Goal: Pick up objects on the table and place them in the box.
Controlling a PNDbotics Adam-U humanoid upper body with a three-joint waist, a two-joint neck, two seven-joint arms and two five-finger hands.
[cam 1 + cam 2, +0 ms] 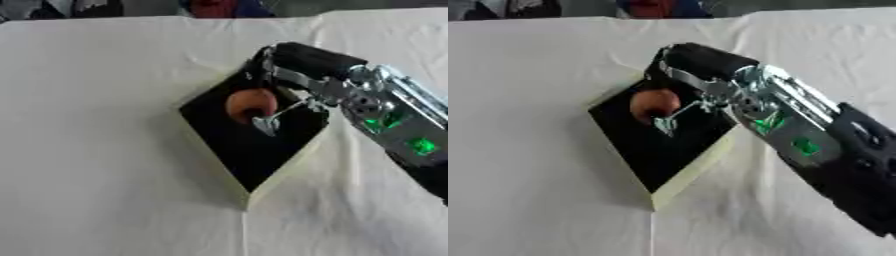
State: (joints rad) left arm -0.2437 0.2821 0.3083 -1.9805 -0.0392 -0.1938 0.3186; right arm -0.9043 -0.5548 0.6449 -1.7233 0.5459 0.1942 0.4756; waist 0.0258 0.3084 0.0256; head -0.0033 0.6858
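Round orange-brown object [251,104] sits over dark-lined box [249,150], under right robot hand [293,67].

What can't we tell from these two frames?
- Right hand: fingers blurred over the box; both eye views leave it unclear whether they grip the round orange-brown object or have let go.
- Object's identity: too blurred.
- Box floor: dark; other contents can't be made out.
- Left hand: in neither view.
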